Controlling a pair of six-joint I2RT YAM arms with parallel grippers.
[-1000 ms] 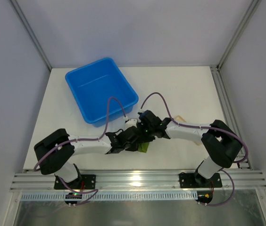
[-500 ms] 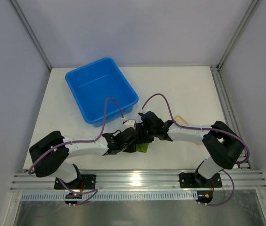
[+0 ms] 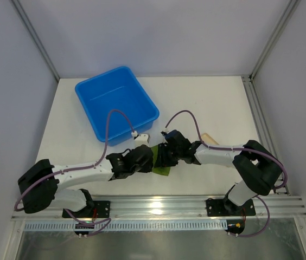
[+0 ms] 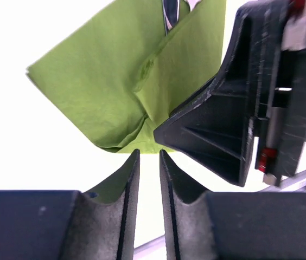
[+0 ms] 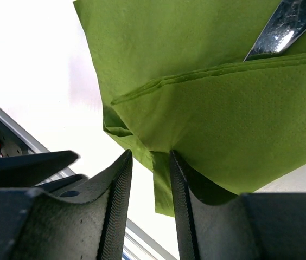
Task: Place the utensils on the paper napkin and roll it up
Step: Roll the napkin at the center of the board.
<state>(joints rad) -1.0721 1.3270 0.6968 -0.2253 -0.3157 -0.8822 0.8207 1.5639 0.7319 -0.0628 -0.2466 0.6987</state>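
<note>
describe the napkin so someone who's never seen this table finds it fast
Find the blue bin at the back left of the table, then come nearer, to where the left claw and right claw meet. The paper napkin lies there, folded over a shiny utensil: the only green thing.

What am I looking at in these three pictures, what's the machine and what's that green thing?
Two robot arms bolted to a white table. The overhead picture shows the left arm and right arm meeting over a green napkin, a blue bin behind. The other two pictures come from wrist cameras, each looking past its own two fingers. The napkin is folded over a shiny utensil. The right gripper is open, a napkin fold lying between its fingers. The left gripper is nearly closed at the napkin's edge; whether it pinches it I cannot tell.
</note>
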